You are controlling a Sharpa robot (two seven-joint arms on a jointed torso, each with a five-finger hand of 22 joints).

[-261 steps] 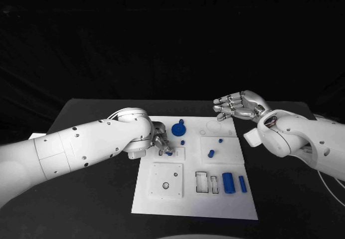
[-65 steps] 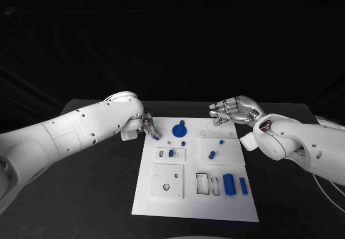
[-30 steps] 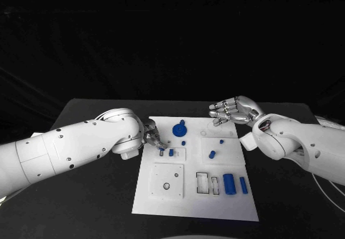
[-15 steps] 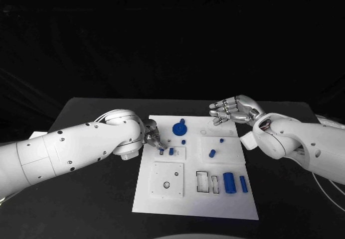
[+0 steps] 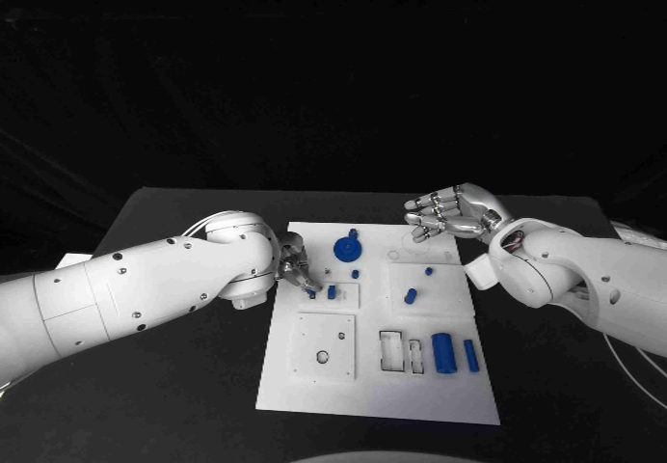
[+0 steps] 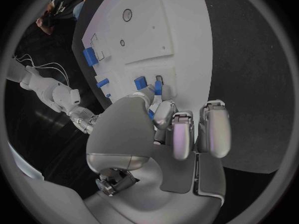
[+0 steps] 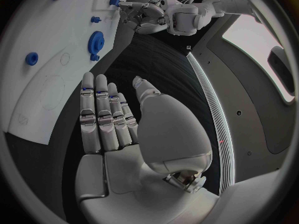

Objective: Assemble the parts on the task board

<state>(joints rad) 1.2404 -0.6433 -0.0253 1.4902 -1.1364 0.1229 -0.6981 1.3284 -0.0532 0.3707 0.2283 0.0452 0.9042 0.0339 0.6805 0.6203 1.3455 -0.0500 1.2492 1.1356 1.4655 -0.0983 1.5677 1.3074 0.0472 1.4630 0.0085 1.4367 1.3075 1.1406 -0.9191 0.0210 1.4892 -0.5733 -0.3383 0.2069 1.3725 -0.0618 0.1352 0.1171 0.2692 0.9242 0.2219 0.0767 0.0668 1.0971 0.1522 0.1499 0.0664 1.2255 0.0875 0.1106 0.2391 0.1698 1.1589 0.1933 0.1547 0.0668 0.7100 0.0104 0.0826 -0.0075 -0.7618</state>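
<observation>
Left hand: the left hand (image 5: pixel 296 267) is low over the far-left part of the task board (image 5: pixel 320 395), fingers curled downward. Its fingertips (image 6: pixel 158 88) pinch a small blue piece (image 6: pixel 159 87) over the board.
Small piece beside it: a second small blue part (image 5: pixel 333 290) stands in a slot just past the left hand's fingertips, toward the board's middle.
Right hand: the right hand (image 5: pixel 455 213) hovers above the far-right corner of the board, fingers (image 7: pixel 99 112) straight and close together, palm bare, holding nothing.
Blue gear: a toothed blue gear (image 5: pixel 346 253) sits on the board between the two hands, nearer the left hand and just beyond its fingers.
Pegs: a short blue peg (image 5: pixel 412 296) and a smaller one (image 5: pixel 427 272) stand on a raised white block below the right hand, on the side toward the robot.
Near parts: a thick blue cylinder (image 5: pixel 442 352) and a slim blue bar (image 5: pixel 470 356) lie side by side on the board's near-right part, well apart from both hands.
Table: the black table (image 5: pixel 167 386) carries the board, both arms reaching in from its sides.
</observation>
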